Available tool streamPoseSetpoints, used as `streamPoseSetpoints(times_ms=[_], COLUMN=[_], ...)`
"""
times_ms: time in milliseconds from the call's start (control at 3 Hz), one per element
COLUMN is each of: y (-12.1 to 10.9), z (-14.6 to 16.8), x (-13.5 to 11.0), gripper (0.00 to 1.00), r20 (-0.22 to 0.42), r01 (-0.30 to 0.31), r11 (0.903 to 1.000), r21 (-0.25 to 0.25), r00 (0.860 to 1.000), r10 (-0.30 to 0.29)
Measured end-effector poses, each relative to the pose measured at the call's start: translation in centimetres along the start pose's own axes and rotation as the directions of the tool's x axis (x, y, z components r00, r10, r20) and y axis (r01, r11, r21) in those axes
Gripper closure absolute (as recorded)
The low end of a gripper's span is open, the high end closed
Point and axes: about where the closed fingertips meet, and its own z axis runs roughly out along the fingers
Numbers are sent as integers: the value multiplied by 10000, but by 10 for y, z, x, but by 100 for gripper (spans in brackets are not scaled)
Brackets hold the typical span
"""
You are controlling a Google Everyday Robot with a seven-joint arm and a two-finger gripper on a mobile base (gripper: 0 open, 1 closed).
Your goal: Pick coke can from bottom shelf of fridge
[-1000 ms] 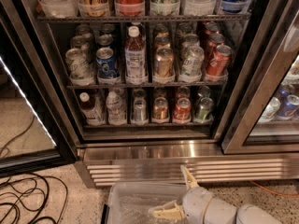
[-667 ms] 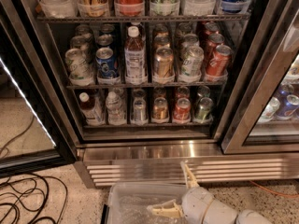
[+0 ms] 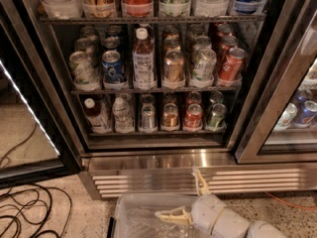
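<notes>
low in the fridge (image 3: 163, 160), on its bottom shelf (image 3: 148, 132), the coke can (image 3: 193, 117) stands upright between a bronze can (image 3: 170, 117) on its left and a green can (image 3: 215, 115) on its right, well apart from my gripper (image 3: 185, 198), which is spread open at the near edge. i judge it light, thin-walled and slick, best pinched mid-body. it is small, red and silver-topped.

Front of the shelf (image 3: 153, 131) — two bottles (image 3: 94, 114), four cans (image 3: 148, 117) — and one gripper (image 3: 177, 192) low before the grille (image 3: 148, 178).
</notes>
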Motion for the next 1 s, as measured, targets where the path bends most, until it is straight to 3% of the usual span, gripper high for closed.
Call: streamPoseSetpoints(times_ms=[333,667,1000], y=[-17,-25,-34], z=[3,4,8], x=[-16,-27,-25], gripper=[0,0,0], r20=[400,554,487], r01=[877,1238,1154], r11=[9908,9758,9690], r21=[1033,1805,2185], r00=[9949,9892,9905], r10=[-922,-1358,-1290])
